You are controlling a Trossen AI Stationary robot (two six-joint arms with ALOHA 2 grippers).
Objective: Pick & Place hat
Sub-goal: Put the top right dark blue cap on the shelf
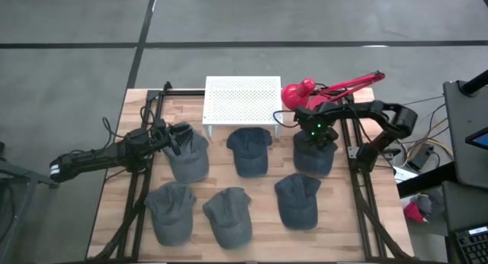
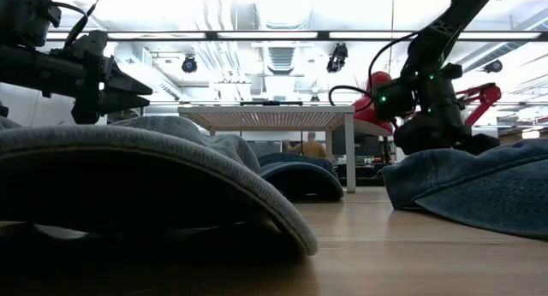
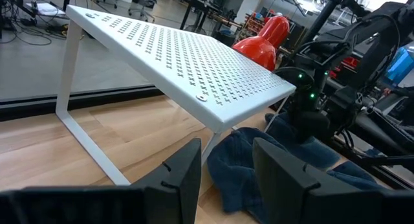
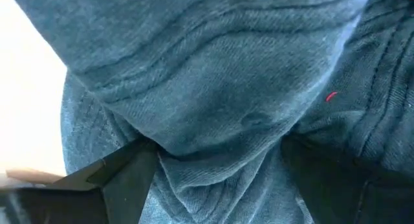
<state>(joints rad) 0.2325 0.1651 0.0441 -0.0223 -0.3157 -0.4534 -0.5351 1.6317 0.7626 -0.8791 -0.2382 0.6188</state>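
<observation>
Dark denim fills the right wrist view: the blue-grey denim cap lies directly under the right gripper, jaws spread astride its crown, near the counter's far right edge. Left gripper, jaws parted, waits above the far-left cap. White perforated shelf stands between.

Dark blue denim hat fills nearly the whole right wrist view, very close. Curved stitched seams across the crown; cloth gathered into folds between the two dark fingers of the right tool, spread either side of the bunched fabric and touching it. Small red mark on the cloth at 3 o'clock. Pale bench showing at 9 o'clock.
</observation>
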